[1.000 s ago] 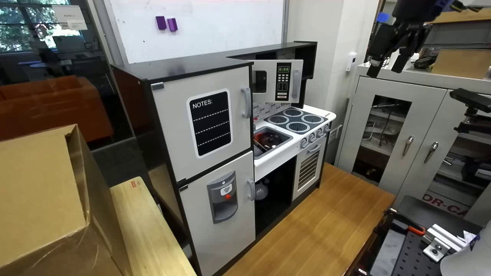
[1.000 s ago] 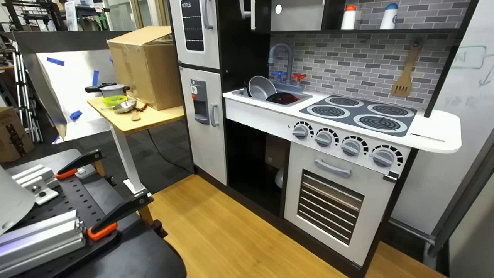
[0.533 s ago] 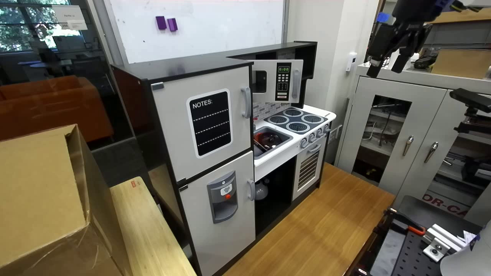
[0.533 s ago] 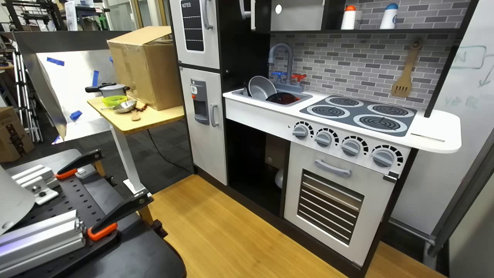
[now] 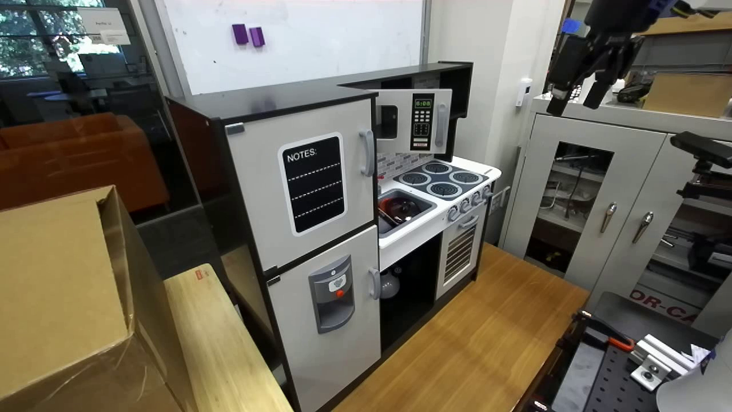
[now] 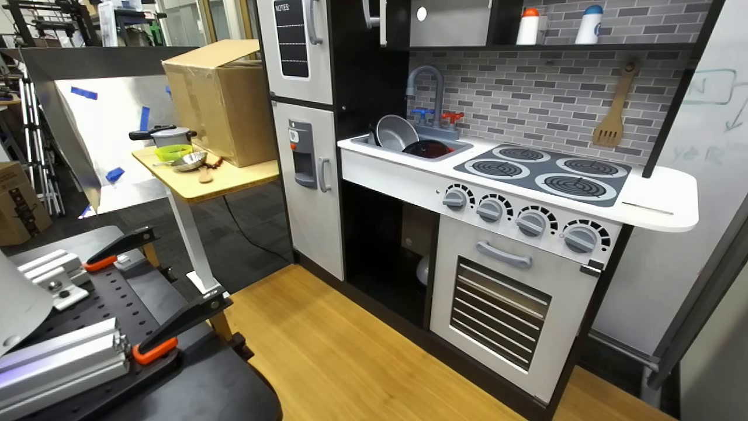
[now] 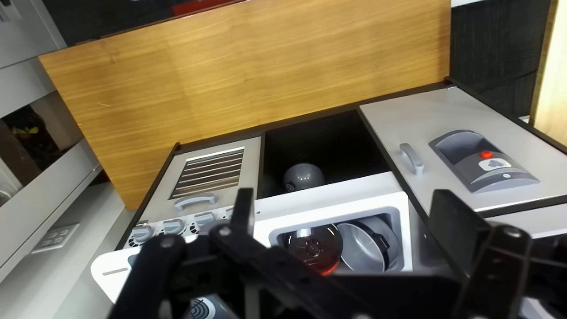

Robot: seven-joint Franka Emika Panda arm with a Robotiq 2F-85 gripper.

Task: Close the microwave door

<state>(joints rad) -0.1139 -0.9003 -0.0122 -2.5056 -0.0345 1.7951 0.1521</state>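
I have the microwave door standing open in both exterior views, swung out from the upper cupboard just beside the fridge. Where its front faces me, its long axis lies level, 9 to 3 o'clock — the 9 o'clock end hidden behind the fridge. The window sits nearest that end, then the keypad, and the upright handle marks the end pointing to 3 o'clock. My claw hangs at 3 o'clock from the door, well apart from it and tipped toward 7, its fingers spread wide.

In an exterior view I get the door nearly edge-on, its top cut off, its white edge upright and the handle on the 9 o'clock side. Only there do I see two bottles on a shelf and the spatula at 5 o'clock below them. My wrist view looks through the claw's gap at the sink — a grey pan inside.
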